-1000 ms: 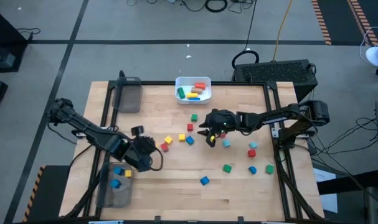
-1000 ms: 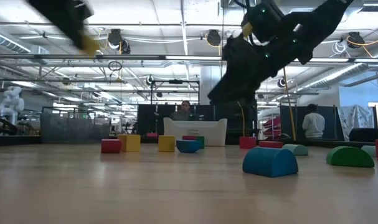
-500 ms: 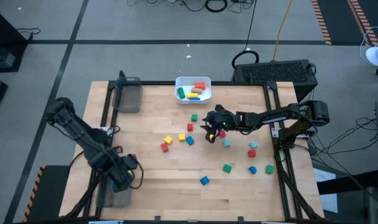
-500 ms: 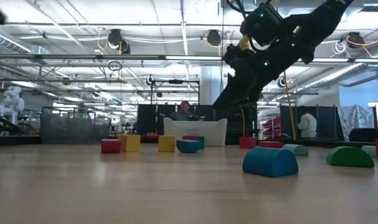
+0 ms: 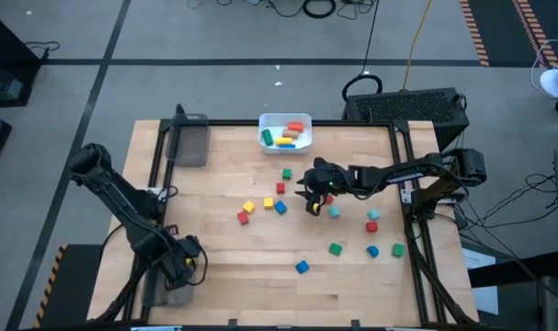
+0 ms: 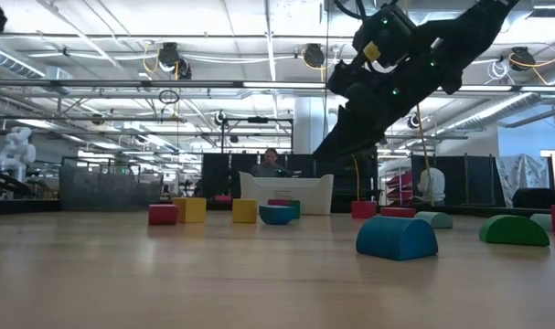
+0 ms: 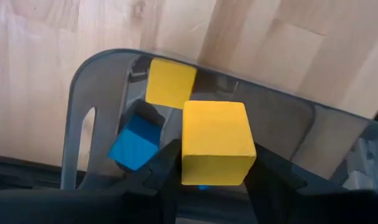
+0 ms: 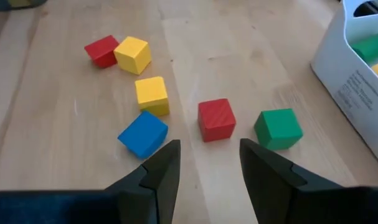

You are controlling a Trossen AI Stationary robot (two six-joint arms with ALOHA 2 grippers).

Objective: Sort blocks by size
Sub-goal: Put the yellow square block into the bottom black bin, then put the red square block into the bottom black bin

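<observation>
On the worktop (image 5: 260, 248) you see both arms at work. The left tool (image 7: 208, 175) hangs over the grey tray (image 7: 83, 112) at the near left corner, its fingers (image 7: 160, 165) clamped on a yellow cube (image 7: 215, 143) — above a second yellow cube (image 7: 170, 82) and a blue cube (image 7: 134, 143) lying in that tray. The right tool (image 8: 208, 163) hovers above mid-worktop, fingers parted at medium width and holding nothing. Just ahead of it lie loose blocks: a red cube (image 8: 216, 119), a green cube (image 8: 278, 128), a blue one (image 8: 142, 133) and two yellow ones (image 8: 152, 94) — all apart from the fingers. The white bin (image 5: 285, 132) at the far edge holds several coloured pieces. More blocks (image 5: 370, 237) lie scattered at the right.
</observation>
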